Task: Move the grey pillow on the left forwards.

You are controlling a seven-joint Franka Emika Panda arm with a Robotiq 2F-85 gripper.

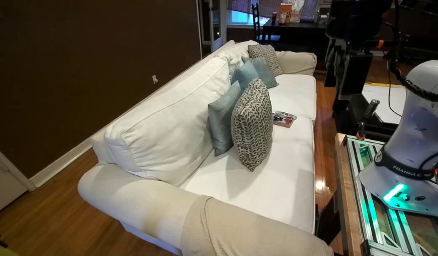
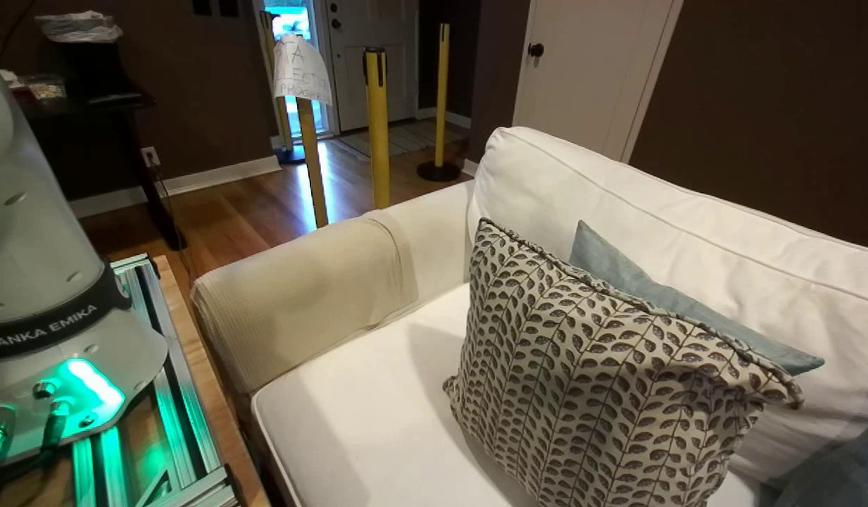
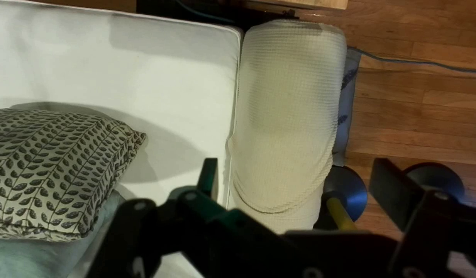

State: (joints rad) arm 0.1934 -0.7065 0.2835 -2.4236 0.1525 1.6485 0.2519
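Note:
The grey pillow [image 1: 222, 121] is plain grey-blue and leans against the white backrest near the close end of the sofa. A patterned leaf-print pillow [image 1: 253, 124] stands in front of it and hides much of it. In an exterior view only the grey pillow's top edge [image 2: 638, 282] shows behind the patterned pillow [image 2: 602, 394]. In the wrist view, part of the grey pillow [image 3: 41, 255] shows at the lower left, below the patterned pillow [image 3: 52, 173]. My gripper [image 3: 295, 166] is open and empty above the beige armrest, to the right of both pillows. I can make it out in one of the exterior views.
The sofa armrest [image 3: 288, 108] lies below the gripper. A yellow post [image 3: 340, 214] stands beside it. A magazine or book [image 1: 284, 118] lies on the seat. More blue pillows [image 1: 246, 74] and another patterned pillow [image 1: 266, 55] sit farther along. The robot's table [image 1: 350, 199] faces the sofa.

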